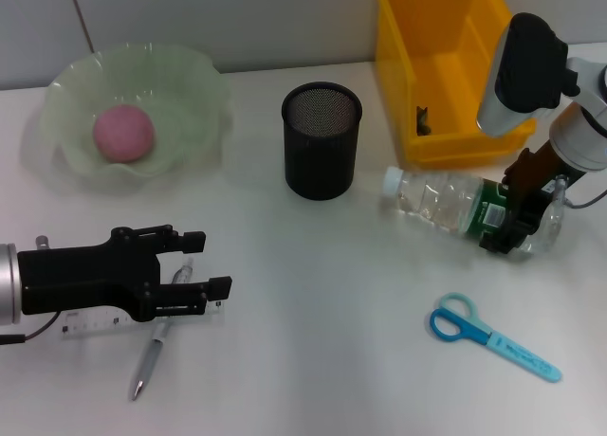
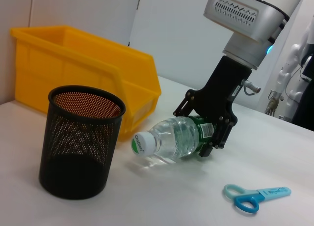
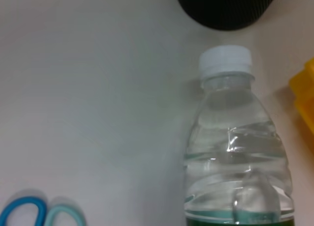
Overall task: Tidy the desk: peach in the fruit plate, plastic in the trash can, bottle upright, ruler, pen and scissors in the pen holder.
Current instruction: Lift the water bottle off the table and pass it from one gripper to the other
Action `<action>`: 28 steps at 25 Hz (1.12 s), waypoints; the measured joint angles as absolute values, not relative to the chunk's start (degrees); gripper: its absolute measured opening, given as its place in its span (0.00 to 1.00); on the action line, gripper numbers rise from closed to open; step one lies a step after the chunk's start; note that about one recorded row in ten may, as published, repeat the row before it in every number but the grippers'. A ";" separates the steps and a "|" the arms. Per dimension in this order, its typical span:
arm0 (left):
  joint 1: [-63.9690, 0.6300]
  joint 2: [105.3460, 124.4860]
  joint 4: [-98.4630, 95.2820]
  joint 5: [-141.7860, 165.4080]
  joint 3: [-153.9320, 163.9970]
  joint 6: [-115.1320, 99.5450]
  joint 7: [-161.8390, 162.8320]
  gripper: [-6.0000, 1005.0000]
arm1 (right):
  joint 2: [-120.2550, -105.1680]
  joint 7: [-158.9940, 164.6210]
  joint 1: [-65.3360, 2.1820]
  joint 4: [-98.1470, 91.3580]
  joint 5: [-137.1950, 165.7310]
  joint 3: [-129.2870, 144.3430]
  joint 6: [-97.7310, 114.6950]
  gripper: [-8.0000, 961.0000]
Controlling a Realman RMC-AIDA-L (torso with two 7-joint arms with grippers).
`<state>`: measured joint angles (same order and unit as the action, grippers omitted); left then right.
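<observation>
A clear water bottle (image 1: 436, 197) with a white cap and green label lies on its side in front of the yellow bin (image 1: 446, 133). My right gripper (image 1: 517, 216) is shut around its label end; this shows in the left wrist view (image 2: 203, 125). My left gripper (image 1: 207, 263) is open, low over the silver pen (image 1: 152, 355) and the clear ruler (image 1: 95, 324). The black mesh pen holder (image 1: 322, 140) stands upright at the table's middle. Blue scissors (image 1: 493, 336) lie at the front right. The pink peach (image 1: 122, 133) sits in the green fruit plate (image 1: 194, 85).
The yellow bin stands at the back right against the wall, with a small dark thing (image 1: 423, 120) inside. In the left wrist view the pen holder (image 2: 81, 142), bottle (image 2: 171, 140), bin (image 2: 88, 69) and scissors (image 2: 255, 196) show.
</observation>
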<state>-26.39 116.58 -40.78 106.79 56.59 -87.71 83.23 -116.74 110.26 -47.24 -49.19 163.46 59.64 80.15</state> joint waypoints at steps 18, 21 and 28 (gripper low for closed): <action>-26.68 116.35 -40.89 106.80 55.73 -87.46 83.78 0.70 | -118.86 105.22 -38.50 -62.17 149.25 59.65 84.75 0.80; -26.68 116.35 -40.89 106.80 55.09 -87.57 83.75 0.70 | -118.88 102.76 -36.43 -62.81 143.74 59.63 84.81 0.80; -26.64 116.94 -40.87 106.73 51.71 -87.73 83.57 0.70 | -118.94 96.90 -32.42 -62.68 133.22 59.60 83.64 0.80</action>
